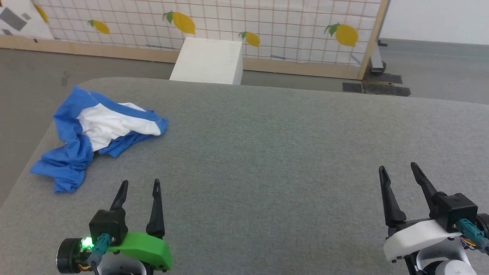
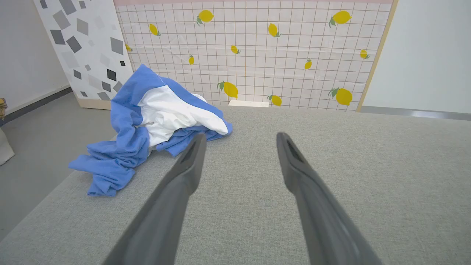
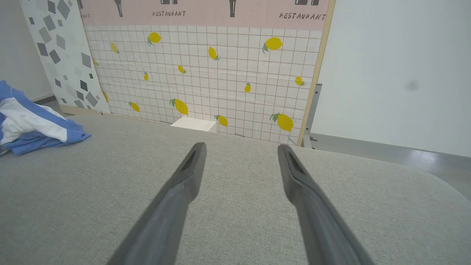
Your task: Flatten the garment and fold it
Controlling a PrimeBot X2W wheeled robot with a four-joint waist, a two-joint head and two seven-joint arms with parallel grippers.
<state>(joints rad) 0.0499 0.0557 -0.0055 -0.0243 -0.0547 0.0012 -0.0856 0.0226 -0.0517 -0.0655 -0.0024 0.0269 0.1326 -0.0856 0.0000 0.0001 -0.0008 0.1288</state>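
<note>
Grey fabric tabletop (image 1: 267, 172) spreads before a lemon-printed tiled screen (image 1: 290, 23); we see the crumpled blue-and-white soft T-shirt (image 1: 110, 126) at ten o'clock, apart from our spread, empty left gripper (image 1: 140, 182) and right gripper (image 1: 397, 166).

left gripper (image 1: 140, 182): two long black fingers tapering to points, on left block (image 1: 108, 225), black, boxy. Bright green shell (image 1: 147, 248) behind it, green LED (image 1: 87, 242) lit, left connector (image 1: 101, 244) teal with dark cable, black round cap (image 1: 64, 259) at side.
right gripper (image 1: 397, 166): same black fingers, right block (image 1: 456, 210) black, white shell (image 1: 414, 233), right connector (image 1: 470, 230) teal, thin coloured wires (image 1: 467, 241) under it.
wrist views: fingers (image 2: 182, 176) matte dark grey, recessed slot on inner face near tip.
</note>
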